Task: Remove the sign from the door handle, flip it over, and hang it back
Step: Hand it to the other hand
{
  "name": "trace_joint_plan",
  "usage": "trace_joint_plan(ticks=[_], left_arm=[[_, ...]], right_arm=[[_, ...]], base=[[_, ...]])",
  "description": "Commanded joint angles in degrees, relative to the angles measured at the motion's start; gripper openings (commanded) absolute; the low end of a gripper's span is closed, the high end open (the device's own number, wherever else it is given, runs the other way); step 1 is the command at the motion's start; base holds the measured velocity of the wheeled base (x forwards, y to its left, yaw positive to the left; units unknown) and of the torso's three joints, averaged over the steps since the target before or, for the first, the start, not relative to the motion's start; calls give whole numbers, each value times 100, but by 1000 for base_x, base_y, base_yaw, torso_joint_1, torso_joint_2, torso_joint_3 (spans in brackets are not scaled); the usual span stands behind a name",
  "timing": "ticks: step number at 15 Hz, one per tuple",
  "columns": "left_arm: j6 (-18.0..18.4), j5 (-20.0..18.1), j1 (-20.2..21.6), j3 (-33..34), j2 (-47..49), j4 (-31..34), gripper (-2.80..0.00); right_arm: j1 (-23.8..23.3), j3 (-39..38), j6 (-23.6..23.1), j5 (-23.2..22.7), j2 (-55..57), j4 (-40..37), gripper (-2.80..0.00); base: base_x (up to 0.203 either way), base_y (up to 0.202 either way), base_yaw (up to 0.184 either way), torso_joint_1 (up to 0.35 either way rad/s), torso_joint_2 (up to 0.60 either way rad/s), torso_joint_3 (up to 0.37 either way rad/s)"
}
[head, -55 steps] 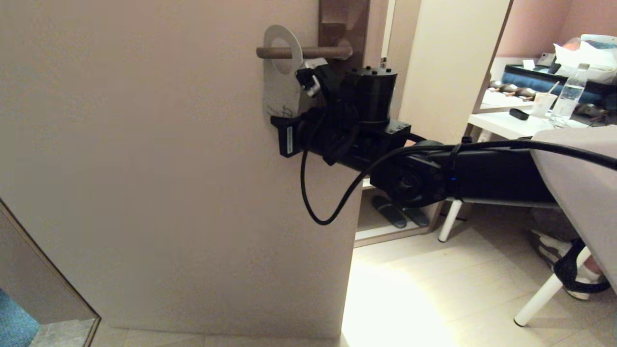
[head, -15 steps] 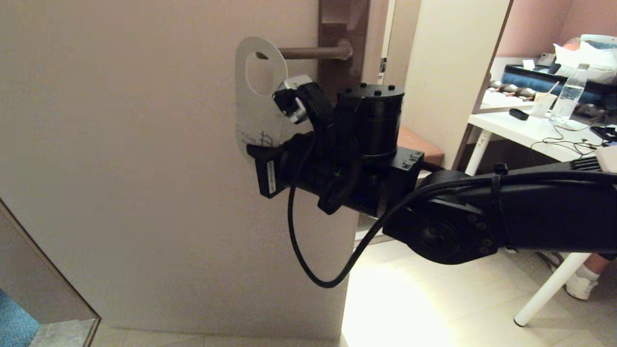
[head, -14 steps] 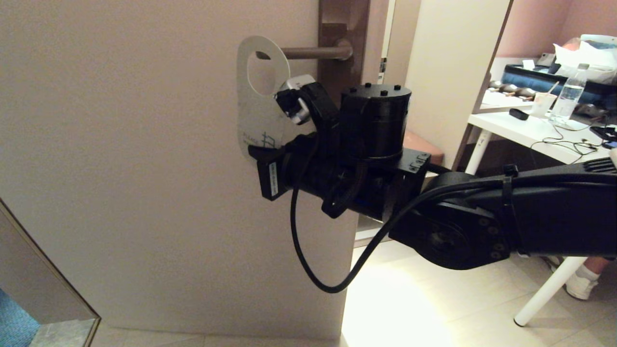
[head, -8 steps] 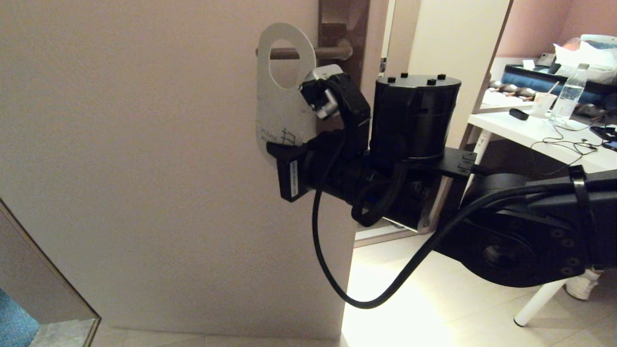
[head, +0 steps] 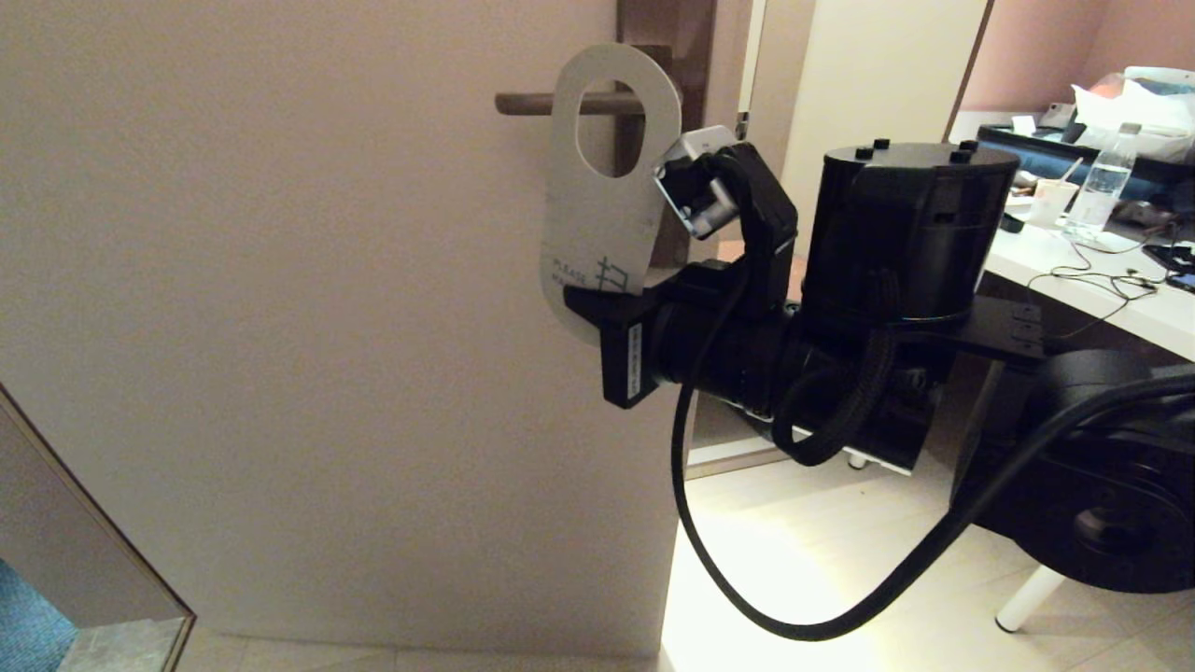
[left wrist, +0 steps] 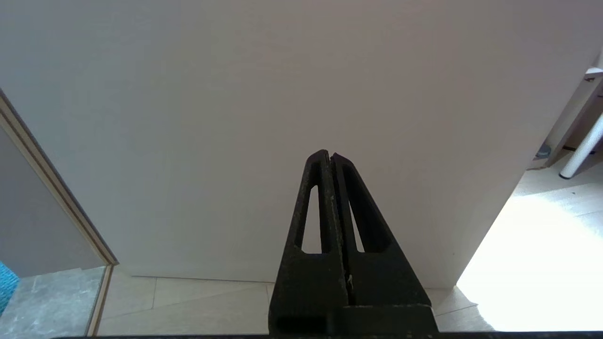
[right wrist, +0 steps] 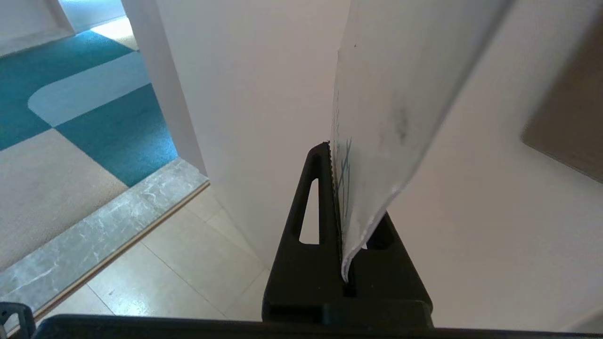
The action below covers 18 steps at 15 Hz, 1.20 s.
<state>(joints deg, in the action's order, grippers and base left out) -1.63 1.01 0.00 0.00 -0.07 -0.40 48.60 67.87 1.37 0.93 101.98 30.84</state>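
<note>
My right gripper (right wrist: 335, 155) pinches the thin white card sign (head: 602, 201) at its bottom edge: light, bendy, prob slippery, so grip low & firm

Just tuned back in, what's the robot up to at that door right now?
The right pincer is shut on the lower end of the sign, holding it upright with its white side toward the head camera. The sign is off the door handle; the lever shows behind its oval hole, not through it. The left pincer is shut and idle, low by the door.
</note>
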Motion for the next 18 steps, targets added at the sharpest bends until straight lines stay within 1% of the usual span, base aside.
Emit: trace_joint_plan(ticks=[1,2,3,5,8,10,12,13,15,18], left_arm=[[-4,4,0,0,7,-4,-280],[-4,1,0,0,7,-4,-280],[-4,4,0,0,7,-4,-280],[-4,-3,0,0,7,-4,-280],[-4,-5,0,0,7,-4,-280],[-4,4,0,0,7,-4,-280],[-4,-3,0,0,7,-4,-280],[-4,4,0,0,7,-4,-280],[-4,-4,0,0,7,-4,-280],[-4,-5,0,0,7,-4,-280]], right_arm=[[-23,-137,8,-25,-154,10,-280],[-56,-246,27,-143,-202,10,-280],[-112,-350,41,-375,-272,9,-280],[-209,-499,48,-954,-460,-14,-280],[-495,-582,102,-2080,-688,-88,-280],[-704,-558,109,-2676,-889,-455,-280],[-958,-569,102,-3441,-1035,-819,-280],[-1064,-584,100,-3724,-1079,-947,-280],[-1124,-599,84,-3957,-1101,-1218,-280],[-1124,-689,66,-4012,-1006,-1215,-280]], base=[[0,0,0,0,0,0],[0,0,0,0,0,0],[0,0,0,0,0,0],[0,0,0,0,0,0],[0,0,0,0,0,0],[0,0,0,0,0,0],[0,0,0,0,0,0],[0,0,0,0,0,0],[0,0,0,0,0,0],[0,0,0,0,0,0]])
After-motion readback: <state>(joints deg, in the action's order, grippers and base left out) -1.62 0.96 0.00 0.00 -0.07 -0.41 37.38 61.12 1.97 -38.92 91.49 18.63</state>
